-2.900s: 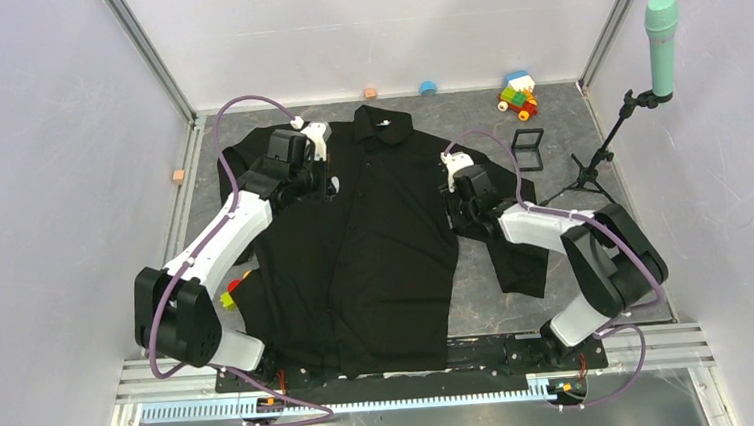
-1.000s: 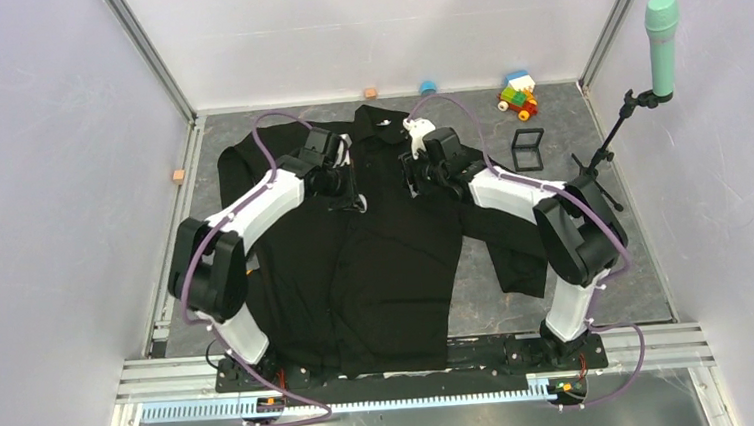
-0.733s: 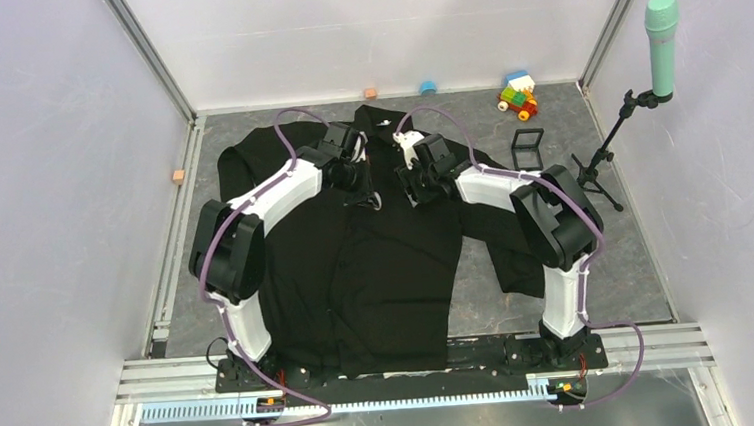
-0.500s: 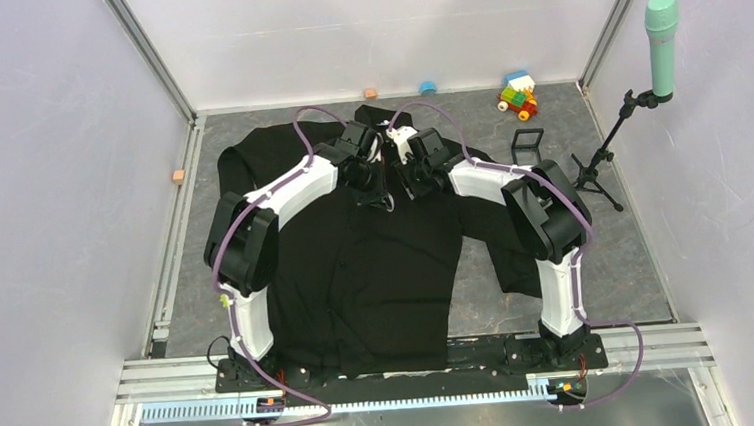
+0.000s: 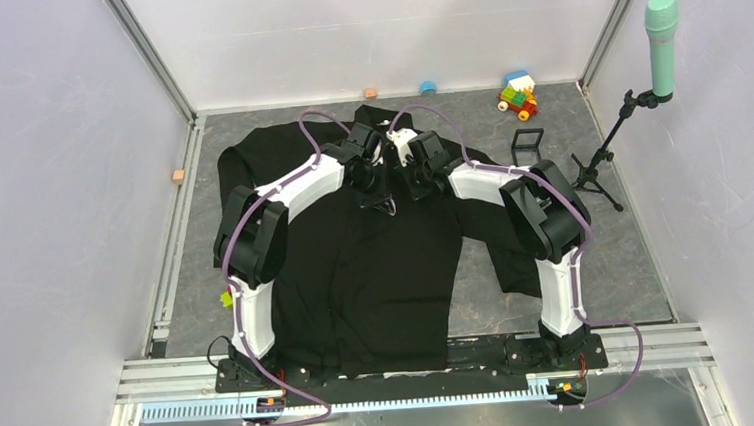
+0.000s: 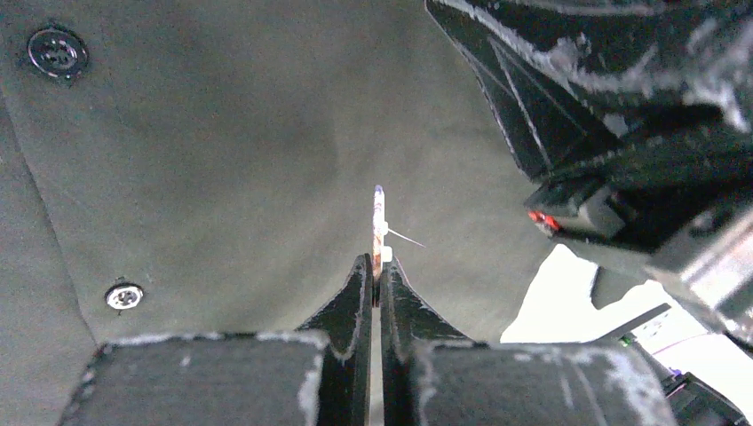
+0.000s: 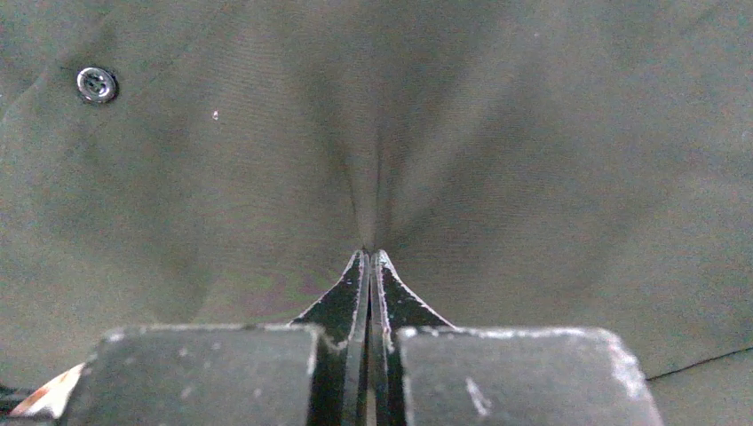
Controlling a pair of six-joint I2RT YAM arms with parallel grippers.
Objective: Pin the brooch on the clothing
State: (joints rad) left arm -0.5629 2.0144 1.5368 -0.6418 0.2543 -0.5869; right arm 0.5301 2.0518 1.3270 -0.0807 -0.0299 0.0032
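Clenches the left gripper [image 6: 374, 268] on the brooch [image 6: 378, 222], held edge-on just above the shirt [image 6: 222, 142], so gives only a thin pale sliver with a hair of wire off one side; cannot make out its face, nor whether the pin touches cloth. Pinches a small ridge of the shirt in the tight-closed right gripper [image 7: 369, 259], with creases running into the fingertips and whatever lies between the pads hidden. Fills the upper right of the left wrist view with the blurred black bulk of the right gripper, cut off by the frame edge. From above, shows the brooch as a small pale spot at the left gripper's tips, with the two wrists close together over the button front just below the collar [image 5: 373, 114]. Brings the shirt's hem right up to the arm bases at the near edge. Leaves grey table [image 5: 557, 261] showing beside the right sleeve out to the microphone [image 5: 660, 19] on its stand, with a small black frame [image 5: 527, 148] and toy blocks [image 5: 517, 95] near the far right corner, and only a narrow strip beside the left sleeve before the wall rail.
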